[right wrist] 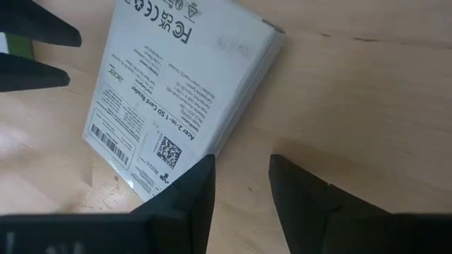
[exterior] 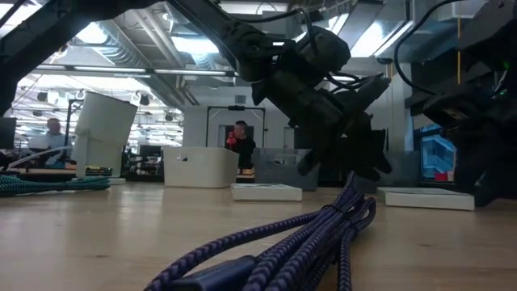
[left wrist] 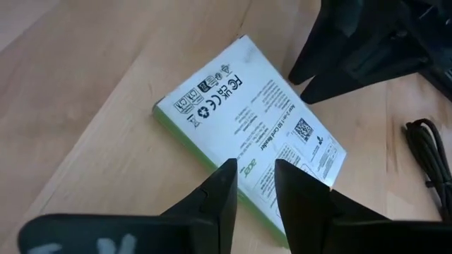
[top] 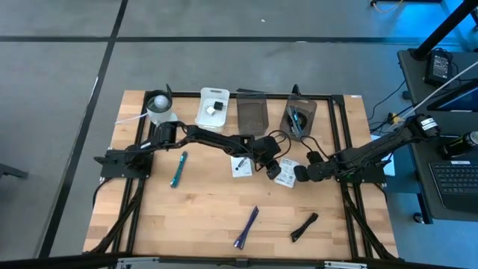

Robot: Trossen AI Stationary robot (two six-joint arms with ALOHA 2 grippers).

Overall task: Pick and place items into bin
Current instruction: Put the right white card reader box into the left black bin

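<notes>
Both tools spread: L tool [left wrist: 253, 185] & R tool [right wrist: 240, 183] over white box [top: 284, 174].

Wooden table [top: 202, 217], laptop [top: 454, 175] beside it, person [exterior: 240, 144] behind

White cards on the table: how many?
2. One card lies mid-table left of the left gripper; the other card lies between both grippers. More may be hidden.

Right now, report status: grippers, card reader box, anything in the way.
Left gripper open, right gripper open, both at the Acer card reader box. Box flat on table, ungripped. Grippers face across it; possible clash.
</notes>
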